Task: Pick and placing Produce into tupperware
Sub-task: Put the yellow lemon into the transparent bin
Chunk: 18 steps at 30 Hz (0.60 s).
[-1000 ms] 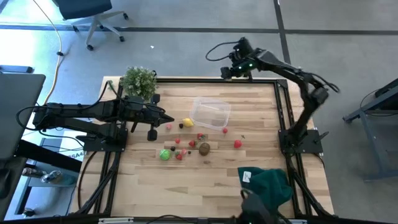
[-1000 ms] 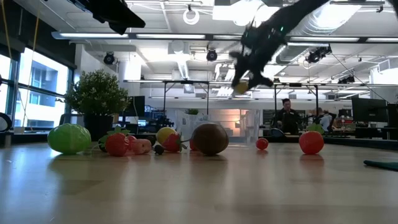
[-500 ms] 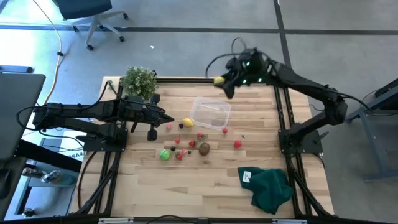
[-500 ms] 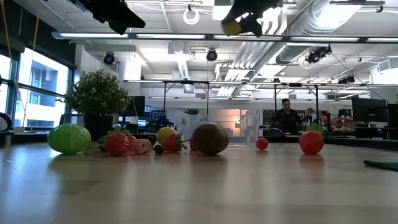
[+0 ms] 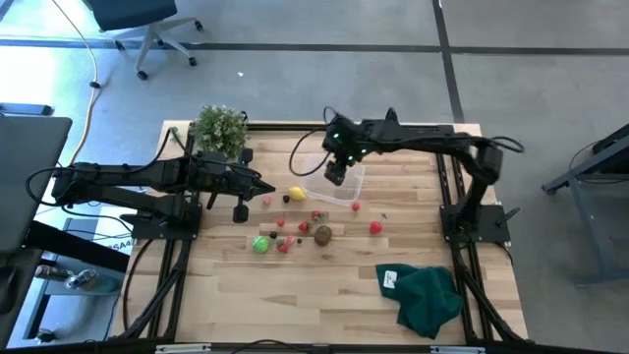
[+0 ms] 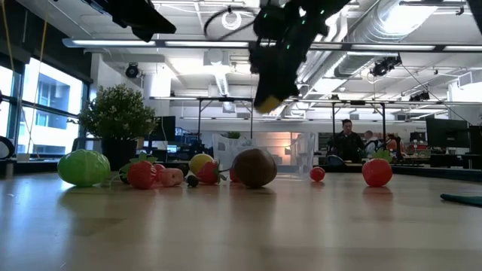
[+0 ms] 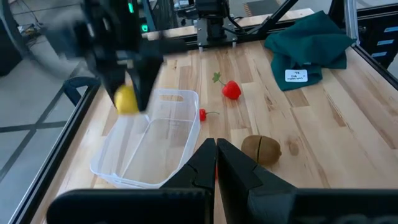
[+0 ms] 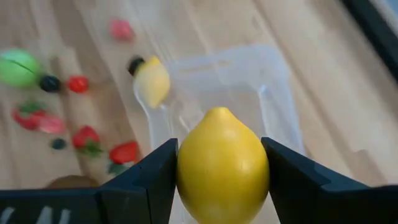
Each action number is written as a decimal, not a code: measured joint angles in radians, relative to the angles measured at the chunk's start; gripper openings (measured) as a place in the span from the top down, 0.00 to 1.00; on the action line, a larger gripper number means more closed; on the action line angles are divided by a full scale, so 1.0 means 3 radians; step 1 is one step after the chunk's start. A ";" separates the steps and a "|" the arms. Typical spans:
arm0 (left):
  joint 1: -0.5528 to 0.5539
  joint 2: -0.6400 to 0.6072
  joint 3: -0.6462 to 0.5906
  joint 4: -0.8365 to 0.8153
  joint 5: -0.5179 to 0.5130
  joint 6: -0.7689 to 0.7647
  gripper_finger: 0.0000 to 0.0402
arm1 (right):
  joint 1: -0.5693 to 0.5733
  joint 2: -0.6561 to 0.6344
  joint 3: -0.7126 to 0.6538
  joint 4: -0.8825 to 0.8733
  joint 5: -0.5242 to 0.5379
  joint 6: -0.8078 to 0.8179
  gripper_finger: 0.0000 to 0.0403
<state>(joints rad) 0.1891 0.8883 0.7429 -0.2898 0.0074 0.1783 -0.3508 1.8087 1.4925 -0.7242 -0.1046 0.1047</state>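
Note:
My right gripper (image 5: pixel 336 174) hangs over the clear tupperware tub (image 5: pixel 344 187), shut on a yellow lemon (image 8: pixel 222 163). The lemon also shows in the left wrist view (image 7: pixel 126 99) and in the low view (image 6: pixel 267 100), well above the table. More produce lies on the wood near the tub: a second lemon (image 5: pixel 297 194), a green piece (image 5: pixel 260 244), a brown kiwi (image 5: pixel 322 234), a red tomato (image 5: pixel 375 227) and small red pieces. My left gripper (image 7: pixel 216 148) is shut on nothing, level, at the table's left, pointing toward the tub. My right gripper pinches the yellow lemon across its middle (image 8: pixel 186 174), one finger (image 8: pixel 152 183) on each side. The fingers come from above, pointing down. The lemon is lifted clear and hangs over the tub (image 8: pixel 273 106), touching neither the tub nor the table.
A potted plant (image 5: pixel 219 128) stands at the far left corner. A dark green cloth (image 5: pixel 428 295) lies at the near right. The black frame rail (image 5: pixel 295 126) borders the wooden top. People sit in the room behind the table (image 6: pixel 348 139).
My right arm has swung in from beyond the table's far edge, toward the near and left, carrying the lemon. It now stands over the tub. The produce on the table and my left arm have kept still.

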 joint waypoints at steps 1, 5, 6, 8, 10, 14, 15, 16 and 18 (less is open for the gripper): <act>0.0000 0.0000 0.0000 -0.0001 0.0000 0.0000 0.99 | 0.0000 0.0087 0.0000 0.0003 -0.0002 -0.0003 0.52; 0.0001 0.0000 0.0000 -0.0001 0.0000 0.0000 0.99 | 0.0000 0.0385 0.0000 0.0000 -0.0003 -0.0061 0.52; 0.0001 0.0000 0.0000 -0.0001 0.0000 0.0000 0.99 | 0.0000 0.0452 0.0000 0.0000 -0.0003 -0.0068 0.52; 0.0000 0.0000 0.0000 -0.0001 0.0000 0.0000 0.99 | 0.0000 0.0557 0.0000 0.0004 0.0000 -0.0090 0.52; 0.0000 0.0000 0.0000 -0.0001 0.0000 0.0000 0.99 | 0.0000 0.0643 0.0000 0.0009 0.0003 -0.0090 0.52; 0.0000 0.0000 0.0000 -0.0001 0.0000 0.0000 0.99 | 0.0001 0.0742 -0.0004 0.0009 0.0028 -0.0135 0.52; 0.0000 0.0000 0.0000 -0.0001 0.0000 0.0000 0.99 | 0.0001 0.0757 -0.0004 0.0004 0.0036 -0.0142 0.52; 0.0000 0.0000 0.0000 -0.0002 0.0000 0.0000 0.99 | 0.0001 0.0774 -0.0004 -0.0001 0.0042 -0.0158 0.52; 0.0001 0.0000 0.0000 -0.0002 0.0000 0.0000 0.99 | 0.0001 0.0787 -0.0004 -0.0011 0.0092 -0.0202 0.52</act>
<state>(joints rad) 0.1894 0.8883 0.7429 -0.2905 0.0074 0.1783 -0.3504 2.0449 1.4914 -0.7274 -0.0769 0.0441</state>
